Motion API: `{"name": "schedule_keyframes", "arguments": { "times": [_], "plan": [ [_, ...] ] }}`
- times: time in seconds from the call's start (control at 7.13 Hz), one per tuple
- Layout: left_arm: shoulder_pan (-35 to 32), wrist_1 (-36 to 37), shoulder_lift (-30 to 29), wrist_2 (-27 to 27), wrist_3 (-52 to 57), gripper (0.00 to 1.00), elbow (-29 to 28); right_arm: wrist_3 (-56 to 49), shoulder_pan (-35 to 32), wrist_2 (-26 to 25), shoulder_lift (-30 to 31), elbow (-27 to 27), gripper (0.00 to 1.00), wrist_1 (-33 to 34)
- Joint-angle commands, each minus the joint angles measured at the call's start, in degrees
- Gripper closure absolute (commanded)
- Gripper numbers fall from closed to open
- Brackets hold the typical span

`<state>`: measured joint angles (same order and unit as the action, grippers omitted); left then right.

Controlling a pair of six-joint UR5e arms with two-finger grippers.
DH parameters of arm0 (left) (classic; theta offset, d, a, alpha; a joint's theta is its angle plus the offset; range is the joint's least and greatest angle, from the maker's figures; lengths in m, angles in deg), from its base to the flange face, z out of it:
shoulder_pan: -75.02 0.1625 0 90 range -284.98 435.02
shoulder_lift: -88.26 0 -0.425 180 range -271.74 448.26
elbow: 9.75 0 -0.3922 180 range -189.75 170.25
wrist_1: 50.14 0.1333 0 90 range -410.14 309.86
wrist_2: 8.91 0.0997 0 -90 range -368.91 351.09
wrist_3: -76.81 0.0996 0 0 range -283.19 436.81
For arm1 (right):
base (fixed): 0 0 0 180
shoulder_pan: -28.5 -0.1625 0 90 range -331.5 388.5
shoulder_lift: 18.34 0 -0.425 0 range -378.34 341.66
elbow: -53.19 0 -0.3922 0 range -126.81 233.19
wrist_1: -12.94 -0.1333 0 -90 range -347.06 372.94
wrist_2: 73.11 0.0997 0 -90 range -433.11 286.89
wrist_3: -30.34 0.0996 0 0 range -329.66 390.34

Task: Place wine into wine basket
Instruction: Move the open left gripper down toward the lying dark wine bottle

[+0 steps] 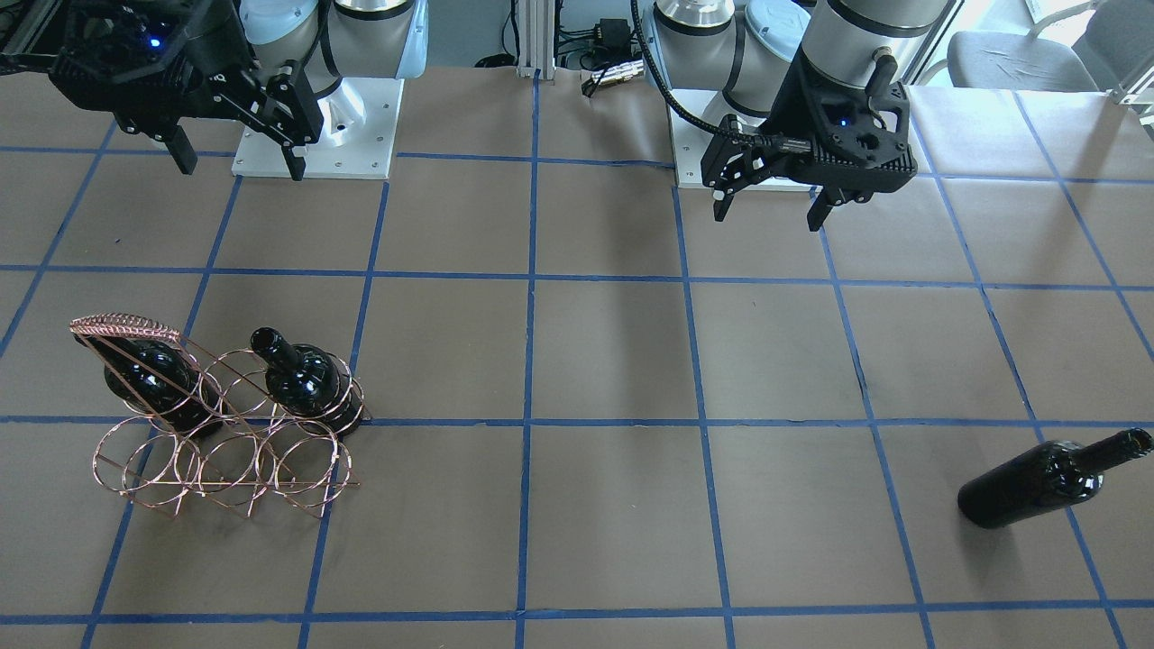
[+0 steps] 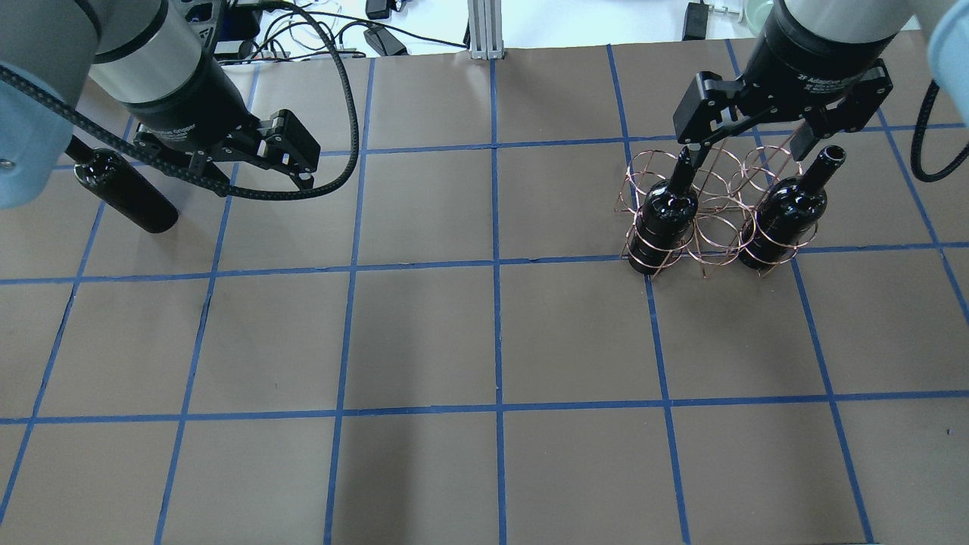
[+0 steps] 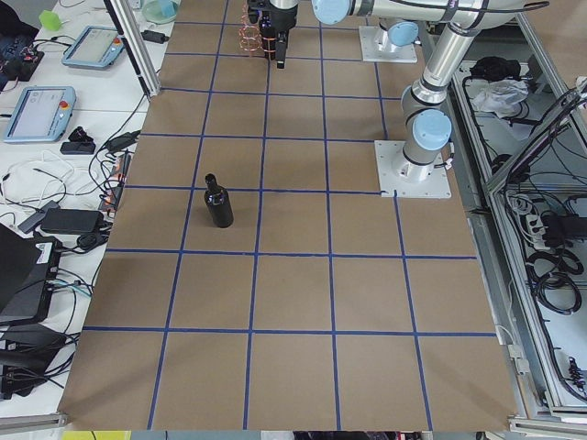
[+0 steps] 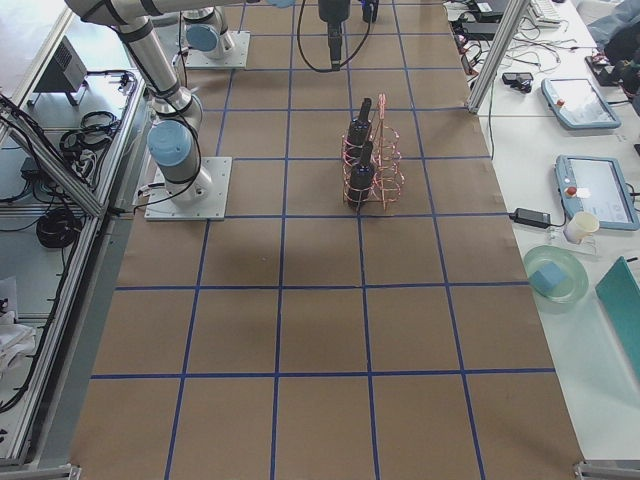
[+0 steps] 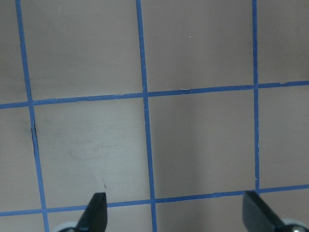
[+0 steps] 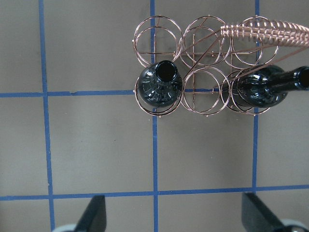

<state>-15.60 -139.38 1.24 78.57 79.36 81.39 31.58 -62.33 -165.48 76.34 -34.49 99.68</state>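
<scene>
The copper wire wine basket (image 1: 225, 460) stands on the table on my right side, and it also shows in the overhead view (image 2: 715, 227). Two near-black bottles sit in its rings, one at each end (image 6: 159, 86) (image 6: 263, 89). A third wine bottle (image 1: 1037, 482) stands upright on my left side, partly hidden under my left arm in the overhead view (image 2: 129, 198). My right gripper (image 6: 176, 212) is open and empty, high above the basket. My left gripper (image 5: 176, 212) is open and empty over bare table, apart from the standing bottle.
The table is brown paper with a blue tape grid (image 1: 532, 424). Both arm bases (image 1: 315, 126) stand at the robot's edge. Cables, tablets and a bowl lie on side benches beyond the table (image 4: 555, 275).
</scene>
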Motion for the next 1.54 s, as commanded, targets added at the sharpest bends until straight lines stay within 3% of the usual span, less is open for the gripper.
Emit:
{"name": "schedule_keyframes", "arguments": {
  "times": [0.0, 1.4],
  "plan": [
    [-0.1, -0.1, -0.1, -0.1, 0.0, 0.00, 0.0, 0.0, -0.1, 0.0, 0.1, 0.0, 0.00, -0.1],
    [0.0, 0.0, -0.7, 0.2, 0.0, 0.00, 0.1, -0.3, 0.0, 0.0, 0.0, 0.0, 0.00, 0.1]
  ]
}}
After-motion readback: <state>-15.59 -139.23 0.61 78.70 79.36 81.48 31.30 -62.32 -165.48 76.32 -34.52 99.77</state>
